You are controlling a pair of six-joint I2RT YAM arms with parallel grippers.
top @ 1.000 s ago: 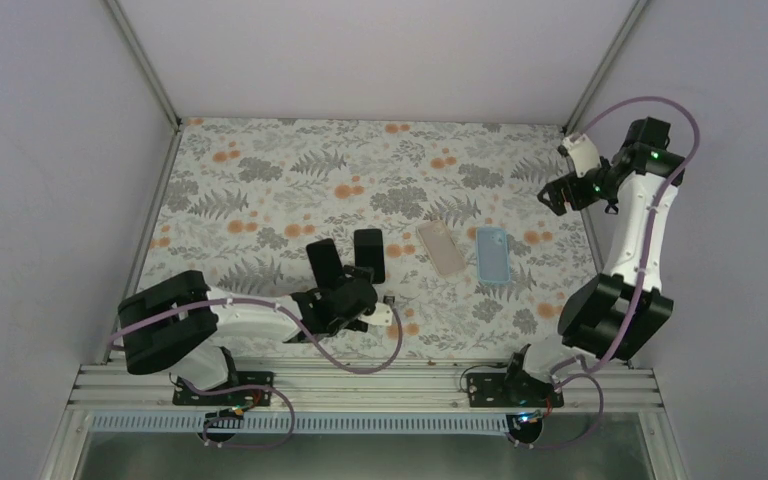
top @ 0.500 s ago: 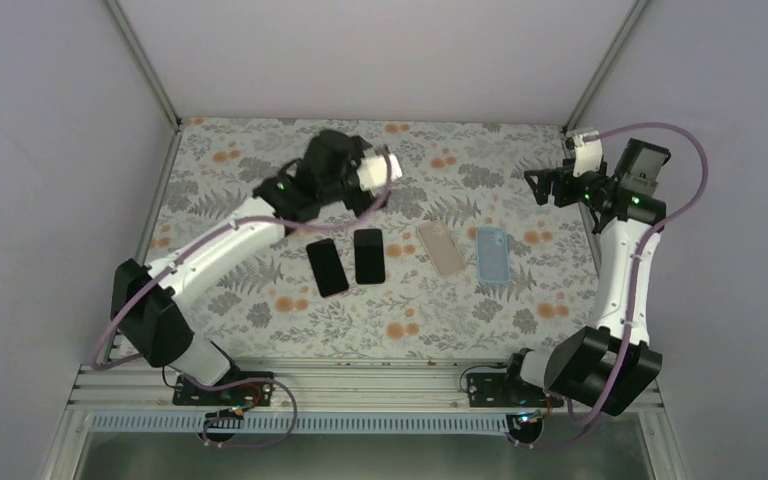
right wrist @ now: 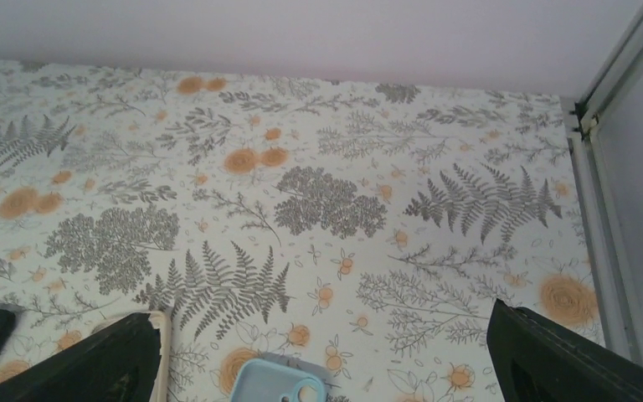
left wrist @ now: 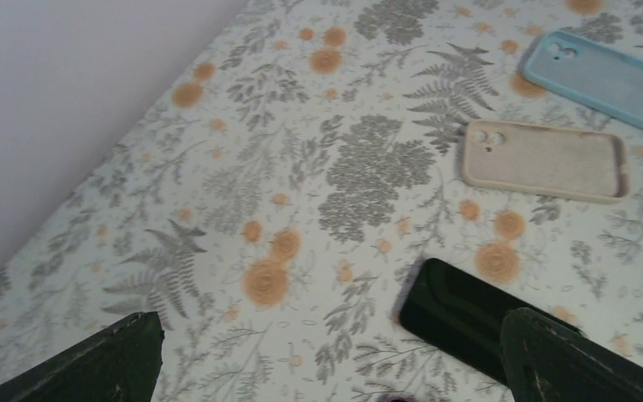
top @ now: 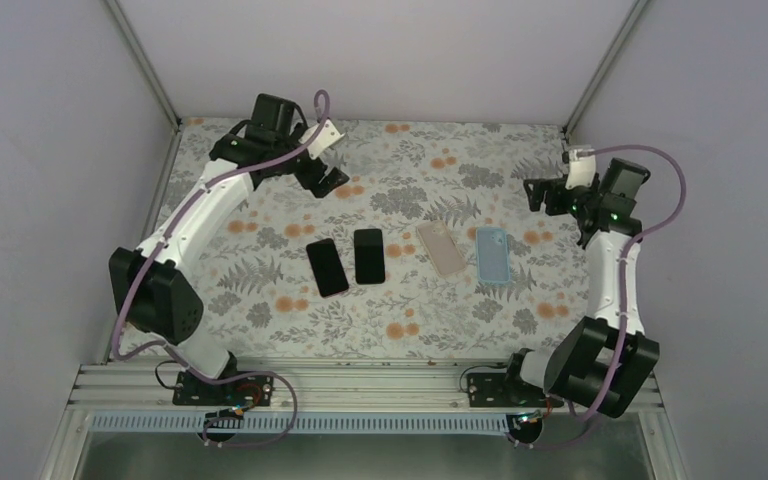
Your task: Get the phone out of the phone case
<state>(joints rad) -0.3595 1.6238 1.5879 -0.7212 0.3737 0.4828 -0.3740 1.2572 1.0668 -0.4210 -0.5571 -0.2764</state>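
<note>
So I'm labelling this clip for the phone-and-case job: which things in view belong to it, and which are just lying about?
Job: black phone nearest the cases; second black phone; beige case; blue case.
Just there: floral table cover; metal frame post.

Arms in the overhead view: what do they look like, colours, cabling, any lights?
The left arm and right arm both have white links between chunky black joint housings. A mauve cable loops along each. The left gripper and right gripper are black, with a white block by each wrist. Small green lights glow near the right wrist.
</note>
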